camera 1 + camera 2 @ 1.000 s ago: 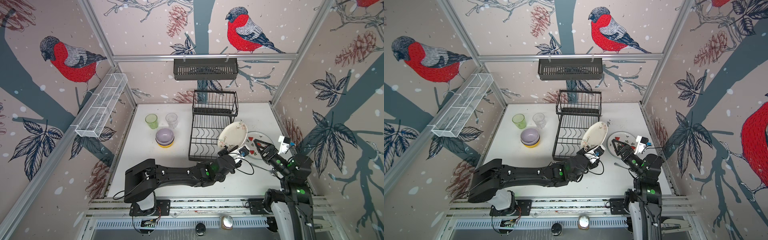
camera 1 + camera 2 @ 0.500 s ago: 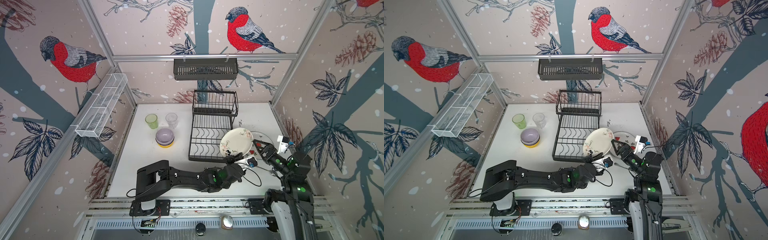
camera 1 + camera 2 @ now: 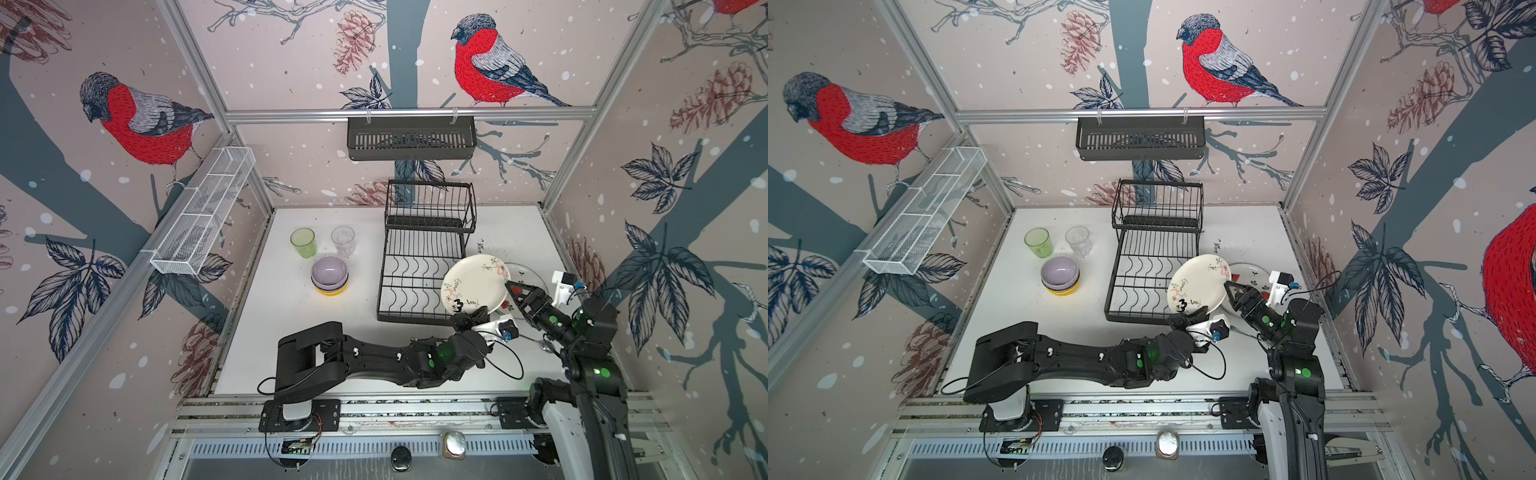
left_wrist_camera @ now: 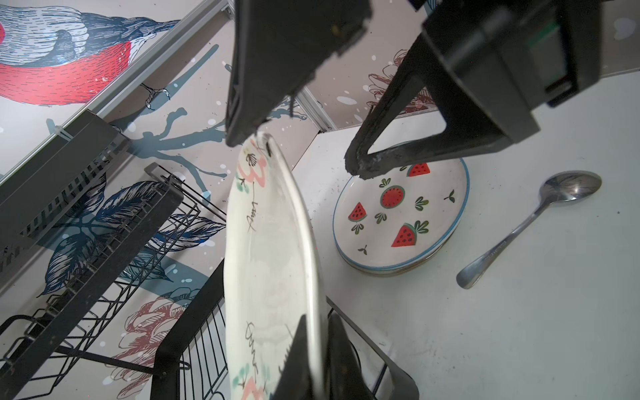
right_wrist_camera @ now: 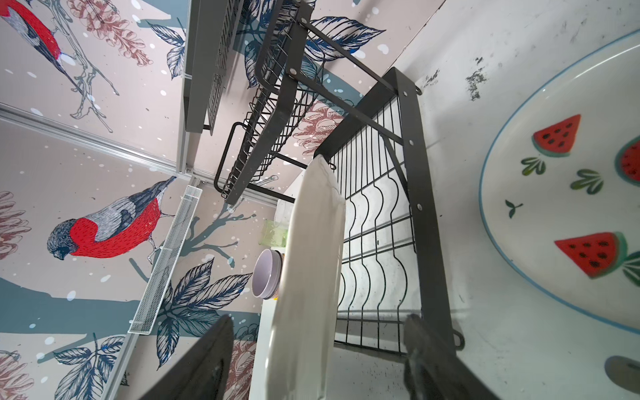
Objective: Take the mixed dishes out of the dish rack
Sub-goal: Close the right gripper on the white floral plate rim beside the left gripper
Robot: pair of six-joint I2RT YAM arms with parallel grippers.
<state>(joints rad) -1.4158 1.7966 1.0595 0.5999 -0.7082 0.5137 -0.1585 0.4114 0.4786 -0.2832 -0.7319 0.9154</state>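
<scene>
My left gripper [image 4: 318, 320] is shut on the lower rim of a patterned white plate [image 3: 473, 289], holding it on edge over the front right corner of the black dish rack [image 3: 411, 319]. My right gripper [image 5: 318, 318] is open; its jaws straddle the plate's [image 5: 308, 277] right edge with a gap on each side. In both top views the rack shows bare wires. A watermelon-patterned plate [image 4: 401, 214] lies on top of other plates on the table right of the rack. A lilac bowl [image 3: 329, 270] tops a stack left of the rack, behind it a green glass [image 3: 303, 242] and a clear glass [image 3: 343, 240].
A metal spoon [image 4: 526, 225] lies on the table beside the stacked plates. A dark slatted shelf basket [image 3: 411, 139] hangs on the back wall above the rack. A long white mesh trough [image 3: 203, 212] hangs on the left wall.
My left arm has carried the plate forward and right, towards the right gripper. The right gripper's jaws now straddle its edge and stand narrower than before.
</scene>
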